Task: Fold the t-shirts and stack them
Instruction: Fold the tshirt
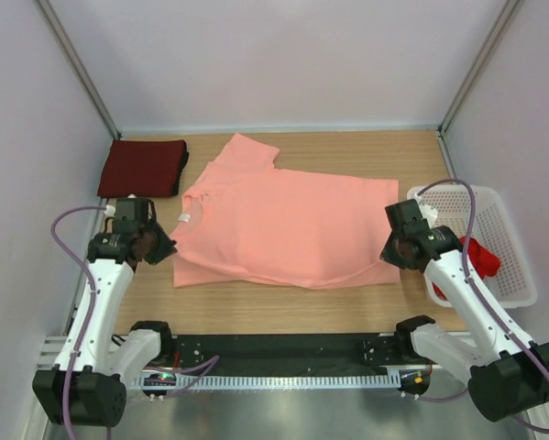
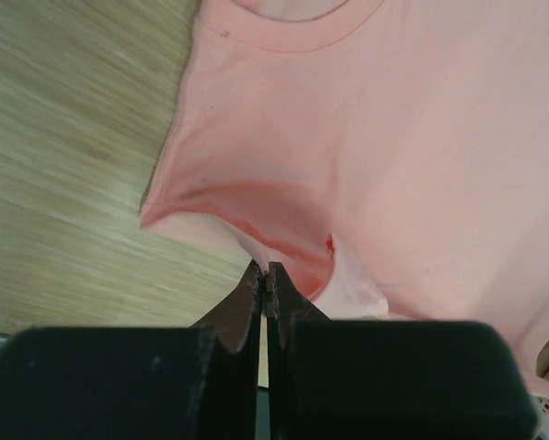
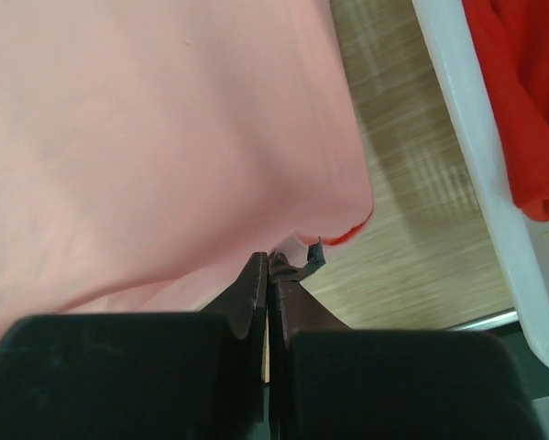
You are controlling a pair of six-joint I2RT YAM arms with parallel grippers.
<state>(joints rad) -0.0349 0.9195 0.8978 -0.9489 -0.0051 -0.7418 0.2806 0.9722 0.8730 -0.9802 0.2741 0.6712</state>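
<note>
Your salmon-pink t-shirt (image 1: 292,229) lies spread flat on the desk (image 1: 347,147). Its long axis runs side to side, with the collar at the left arm's end and the hem at the right arm's end. Both claws sit on its near edge. The left claw (image 1: 155,243) is pressed together on a ridge of cloth by the near sleeve, and the right claw (image 1: 395,247) is pinched on the near hem corner. In each wrist view the fabric draws up into the closed tips. The whole body of the shirt lies away from both claws, toward the far side, so the likely fold carries that near edge across the long axis, both arms together. Neither arm is closer, as each holds its own end. The dark maroon t-shirt (image 1: 144,168) sits folded just past the collar end. The bright red t-shirt (image 1: 480,257) waits in the white basket (image 1: 457,206) beyond the hem end.
</note>
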